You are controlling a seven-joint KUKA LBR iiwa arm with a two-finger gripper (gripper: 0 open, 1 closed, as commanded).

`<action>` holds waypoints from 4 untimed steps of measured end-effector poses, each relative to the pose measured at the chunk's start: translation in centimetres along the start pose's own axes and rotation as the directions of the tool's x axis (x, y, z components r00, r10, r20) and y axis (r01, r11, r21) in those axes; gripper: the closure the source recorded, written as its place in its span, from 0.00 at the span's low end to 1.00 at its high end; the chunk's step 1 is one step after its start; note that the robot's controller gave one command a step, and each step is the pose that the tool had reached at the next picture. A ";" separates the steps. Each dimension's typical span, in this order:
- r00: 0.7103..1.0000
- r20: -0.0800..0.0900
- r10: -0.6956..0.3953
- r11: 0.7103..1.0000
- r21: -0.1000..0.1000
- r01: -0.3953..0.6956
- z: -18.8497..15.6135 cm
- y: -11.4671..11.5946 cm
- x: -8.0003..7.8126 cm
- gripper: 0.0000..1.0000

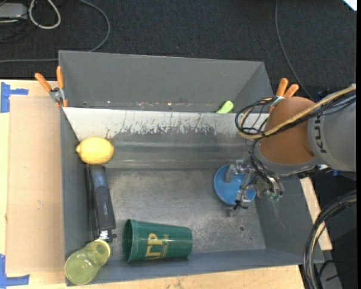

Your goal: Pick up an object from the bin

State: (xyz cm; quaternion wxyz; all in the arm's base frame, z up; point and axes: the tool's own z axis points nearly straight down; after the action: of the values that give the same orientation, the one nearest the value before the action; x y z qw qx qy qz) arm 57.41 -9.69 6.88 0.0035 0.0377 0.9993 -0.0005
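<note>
My gripper (245,192) is low over the right part of the bin floor, under the orange wrist cover. It sits against the right edge of a round blue thing (224,185), flat like a lid or small dish, and hides part of it. Whether the blue thing is held cannot be made out. A dark green cup with yellow letters (156,241) lies on its side near the front wall, well to the gripper's left.
A yellow lemon (95,150) rests at the far left. A long black tool (100,203) lies along the left wall, with a clear yellow-green cup (86,262) in the front left corner. A small green piece (224,107) leans on the back wall.
</note>
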 end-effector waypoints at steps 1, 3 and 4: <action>0.973 -0.010 0.230 0.973 -0.001 -0.230 0.0 2.6 1.0 1.00; 0.973 -0.016 0.228 0.974 0.000 -0.228 -1.5 2.6 1.2 1.00; 0.974 -0.013 0.226 0.974 -0.001 -0.226 -3.2 2.6 1.0 1.00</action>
State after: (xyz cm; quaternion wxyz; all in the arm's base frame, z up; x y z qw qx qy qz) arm 56.57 -7.01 10.05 -0.0027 0.1513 0.9885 0.0014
